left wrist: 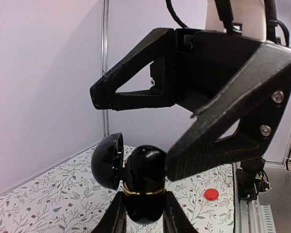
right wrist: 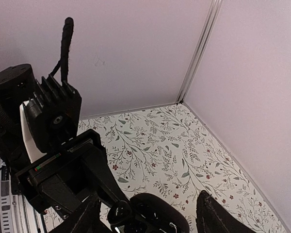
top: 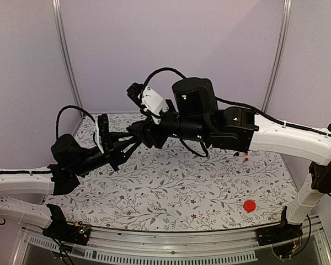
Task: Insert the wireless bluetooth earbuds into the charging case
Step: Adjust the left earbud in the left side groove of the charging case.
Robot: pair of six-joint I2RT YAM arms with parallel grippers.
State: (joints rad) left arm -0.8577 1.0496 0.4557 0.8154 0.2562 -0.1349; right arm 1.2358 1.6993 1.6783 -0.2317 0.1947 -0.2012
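Your left gripper [left wrist: 145, 213] is clamped on the lower half of the small glossy black clamshell charging case [left wrist: 144, 172]. It holds the case upright in the air above the left-centre of the floral-patterned tabletop [top: 209, 187], round lid swung open to 1 side. Your right gripper [left wrist: 138, 130] hangs over the case, its 2 fingers spread apart. A flat red disc [top: 249, 206] lies on the tabletop, near right.

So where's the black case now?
Left wrist view: the charging case, open, is clamped in the left gripper, raised over the table, open right gripper beside it.
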